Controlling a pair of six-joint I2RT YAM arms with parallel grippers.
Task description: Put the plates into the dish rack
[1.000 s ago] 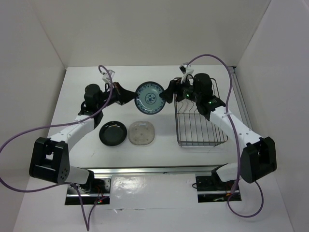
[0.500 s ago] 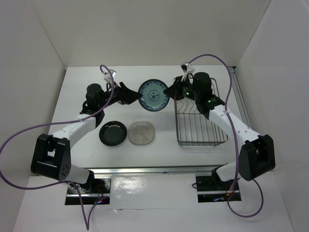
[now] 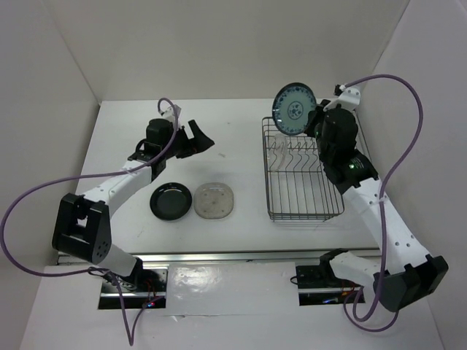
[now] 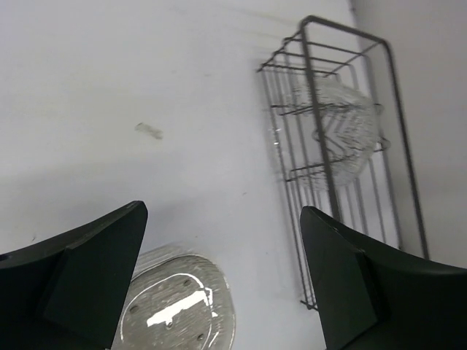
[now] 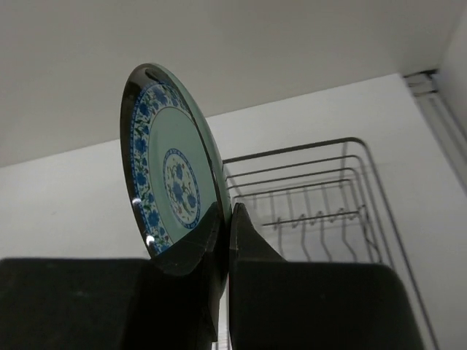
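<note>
Blue-green glaze is showing above the far end of the rack (image 3: 267, 182); your right end effector (image 5: 226, 216) is pinching the patterned plate (image 3: 293, 108) by its lower rim, fingers clamped on the edge. The plate is hanging on edge, not flat, which I judge to be the point of that grip: an edge-on plate is able to slip between the prongs (image 5: 314, 216), while a flat one would only be lying across them. It is not yet touching the wire.

The clear plate (image 4: 336, 131) is already standing among the prongs near the far end, so you are needing a free slot beside it; watch that the two rims are not knocking together as you are lowering.

Your left end effector (image 4: 222, 281) is hovering over the table (image 3: 233, 157) with its fingers spread apart and nothing between them. Below it the dotted plate (image 4: 175, 310) is lying flat, with the black plate (image 3: 171, 200) just beside it on the left, both well apart from the rack; those two are waiting their turn. Flat on the table they are offering little rim to grab, so expect the pickup to be the fiddly part.
</note>
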